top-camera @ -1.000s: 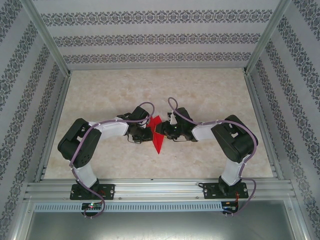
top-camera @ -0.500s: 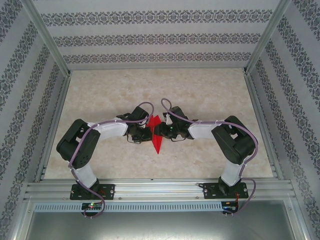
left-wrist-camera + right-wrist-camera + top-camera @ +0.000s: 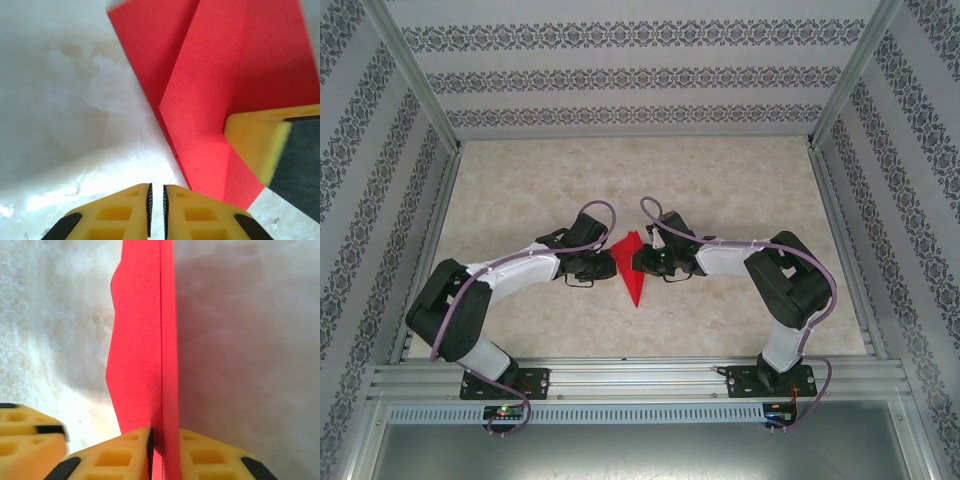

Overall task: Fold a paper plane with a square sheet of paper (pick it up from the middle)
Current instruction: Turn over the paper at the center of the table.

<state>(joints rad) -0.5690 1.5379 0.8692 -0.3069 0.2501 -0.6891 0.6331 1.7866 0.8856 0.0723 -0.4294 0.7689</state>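
Paper plane [image 3: 634, 280] points its nose toward 6 o'clock. The right gripper [image 3: 164, 450] pinches its centre fold from 3 o'clock. The left gripper [image 3: 156, 205], pressed together and empty, sits at 9 o'clock.

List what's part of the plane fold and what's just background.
Job:
- paper, folded to a point
- right gripper, shut on the paper
- left gripper, shut beside it

Background:
- table
- walls
- rail
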